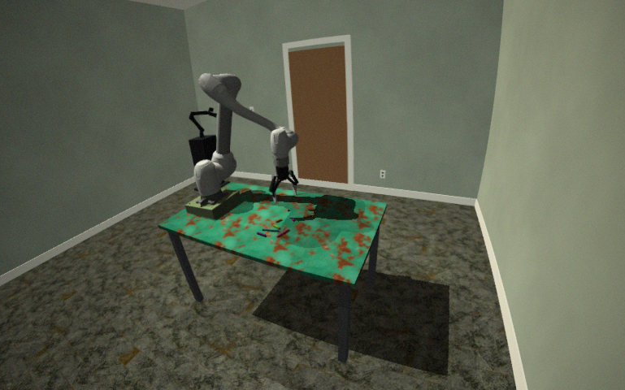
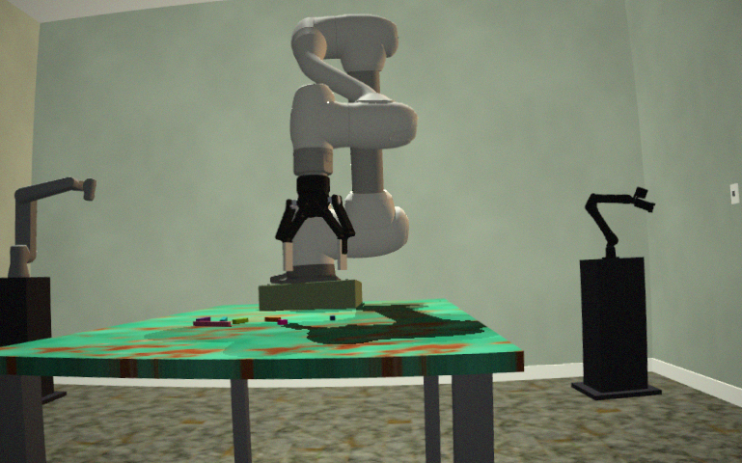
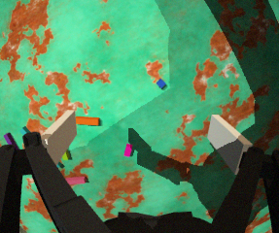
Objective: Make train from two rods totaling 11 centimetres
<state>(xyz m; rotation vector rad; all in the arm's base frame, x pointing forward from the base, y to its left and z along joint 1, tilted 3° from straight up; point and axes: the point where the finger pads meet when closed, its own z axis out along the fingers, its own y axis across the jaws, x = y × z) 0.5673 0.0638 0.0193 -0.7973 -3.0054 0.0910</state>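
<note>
My gripper (image 2: 315, 262) hangs well above the table, open and empty; it also shows in the top view (image 1: 284, 190) and in the wrist view (image 3: 143, 135). Small rods lie flat on the green mottled table below. In the wrist view a blue rod (image 3: 161, 83) lies alone, a magenta rod (image 3: 127, 150) lies between my fingers' lines, and an orange rod (image 3: 87, 120) lies by my left finger. A pink rod (image 3: 76, 181), a lime rod (image 3: 67, 155) and a purple rod (image 3: 11, 139) are partly hidden behind that finger. From the side the cluster (image 2: 239, 320) lies left of my gripper.
The arm's base block (image 2: 310, 294) stands on the table's back edge. The arm's dark shadow (image 2: 398, 327) falls over the table's right part. Two pedestals with small robot arms (image 2: 614, 321) (image 2: 17, 321) stand on the floor beside the table.
</note>
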